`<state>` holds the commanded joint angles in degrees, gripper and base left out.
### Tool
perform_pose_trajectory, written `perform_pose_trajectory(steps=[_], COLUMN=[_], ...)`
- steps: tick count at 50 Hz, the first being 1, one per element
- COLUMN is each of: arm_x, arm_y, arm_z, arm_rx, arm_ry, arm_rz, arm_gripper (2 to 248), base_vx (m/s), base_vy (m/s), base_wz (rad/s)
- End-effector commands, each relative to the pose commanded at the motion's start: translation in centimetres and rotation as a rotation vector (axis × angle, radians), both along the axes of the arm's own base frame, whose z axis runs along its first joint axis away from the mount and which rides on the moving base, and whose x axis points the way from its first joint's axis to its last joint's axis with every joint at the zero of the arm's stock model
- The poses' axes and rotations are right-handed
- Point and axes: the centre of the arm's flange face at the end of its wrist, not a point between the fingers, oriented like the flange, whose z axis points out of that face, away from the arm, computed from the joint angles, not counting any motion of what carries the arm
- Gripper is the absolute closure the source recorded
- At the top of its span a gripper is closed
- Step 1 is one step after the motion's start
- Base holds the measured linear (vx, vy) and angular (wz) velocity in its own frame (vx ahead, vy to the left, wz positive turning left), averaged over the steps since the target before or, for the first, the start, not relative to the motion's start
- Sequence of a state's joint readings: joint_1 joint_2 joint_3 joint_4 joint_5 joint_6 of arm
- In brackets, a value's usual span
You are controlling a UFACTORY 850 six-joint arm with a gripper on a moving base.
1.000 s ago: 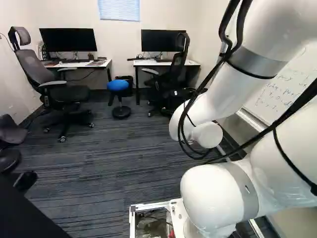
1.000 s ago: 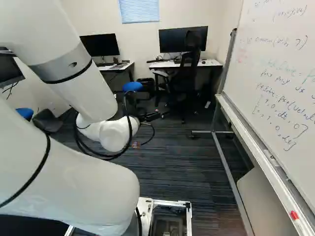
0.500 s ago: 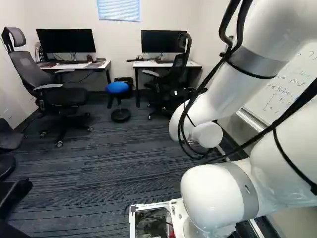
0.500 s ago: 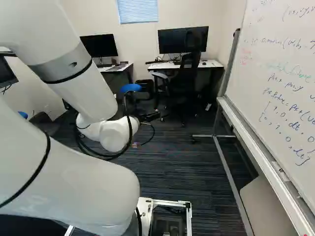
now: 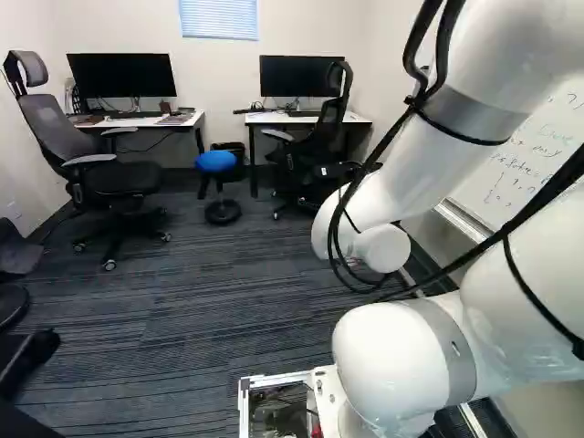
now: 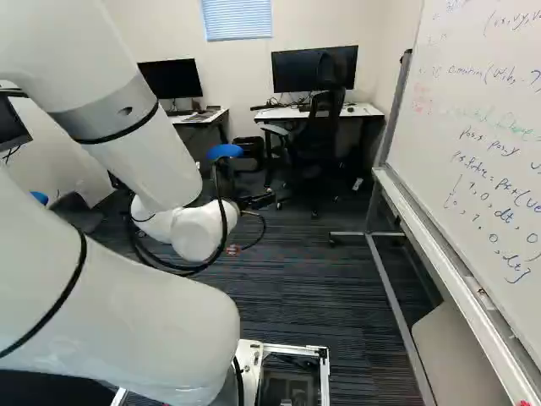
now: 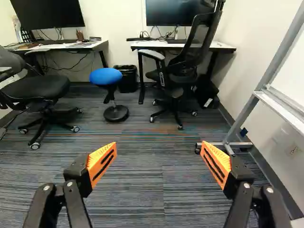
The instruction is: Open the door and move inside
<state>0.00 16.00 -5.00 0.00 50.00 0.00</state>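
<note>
With our fingers (image 7: pixel 101 161) wide apart and the door in none of our views, we seem to be at the moving-in part, so next we should roll slowly over the floor (image 7: pixel 142 190), clear of the board (image 6: pixel 482 135) and stool (image 7: pixel 105 76).

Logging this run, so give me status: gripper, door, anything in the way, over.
Gripper open, empty. No door in view. Possible obstacles: blue stool and black chair ahead, whiteboard at the right base view's right.
</note>
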Motion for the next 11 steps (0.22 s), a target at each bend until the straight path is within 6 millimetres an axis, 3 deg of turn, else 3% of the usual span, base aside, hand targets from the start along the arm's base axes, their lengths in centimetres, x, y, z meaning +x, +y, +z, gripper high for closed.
perform_pose_trajectory(steps=[11], arm_x=[0.00], arm_y=[0.00], arm_z=[0.00], arm_rx=[0.000], arm_ry=[0.000], arm_rz=[0.000], arm_gripper=[3], base_vx=[0.000], base_vy=[0.000], base_wz=[0.000])
